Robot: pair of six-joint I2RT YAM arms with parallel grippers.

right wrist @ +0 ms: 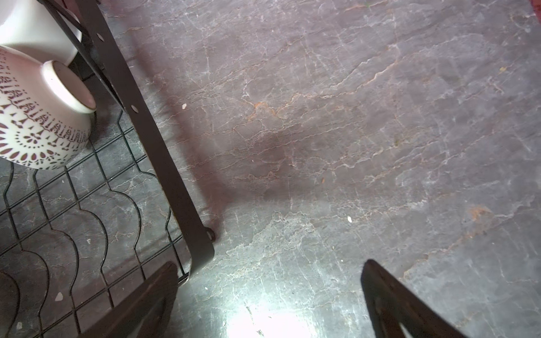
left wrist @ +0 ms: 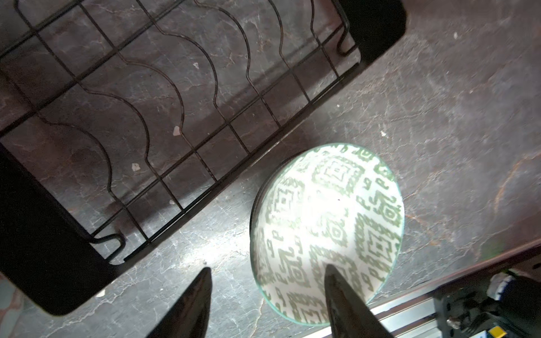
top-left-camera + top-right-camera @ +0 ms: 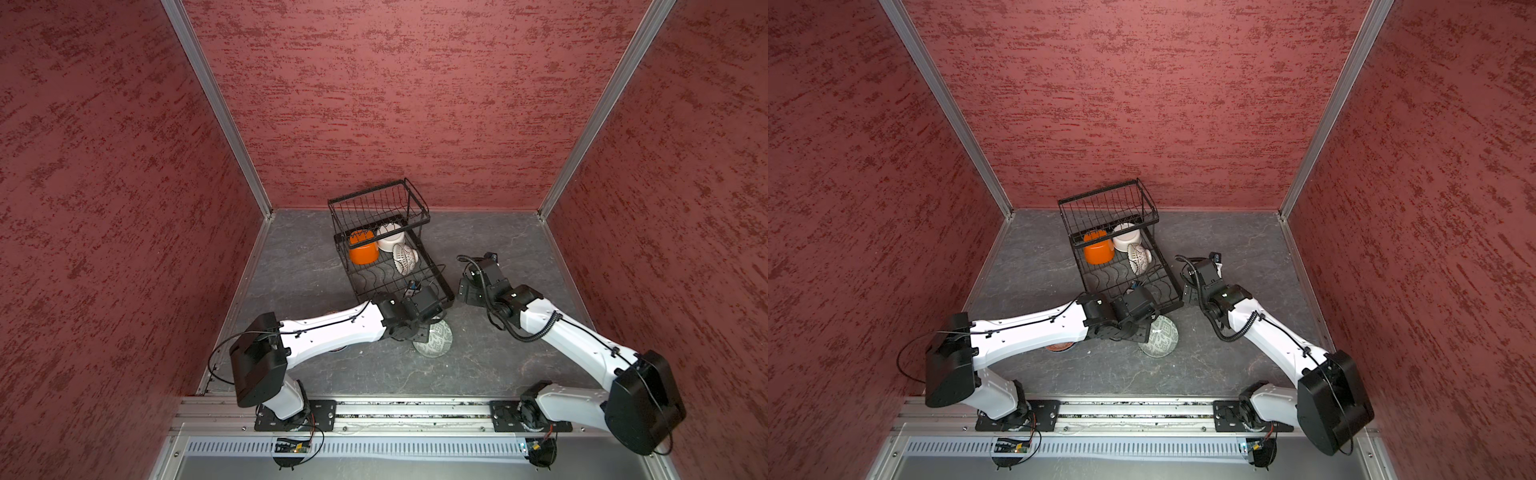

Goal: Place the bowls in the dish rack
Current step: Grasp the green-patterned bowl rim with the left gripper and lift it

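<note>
Green-patterned bowl [image 2: 328, 222] sits upright on the table [image 1: 351, 131], just beside the near end of the dish rack [image 2: 44, 234], not loaded yet. Left gripper [image 2: 268, 272] is still above its rim, jaws apart, no clamp showing (a rim pinch suits the thin wall). Orange bowl [image 3: 362, 249], white bowl [image 3: 390, 237] and dotted bowl [image 3: 404, 258], tipped on its side, are racked at the far end, which leaves the near dividers free. Right gripper [image 1: 270, 262] is spread wide and empty by the rack corner, likely parked clear.

Left hand [image 2: 268, 267] points down, partly spread; right hand [image 1: 270, 262] gapes wide.
</note>
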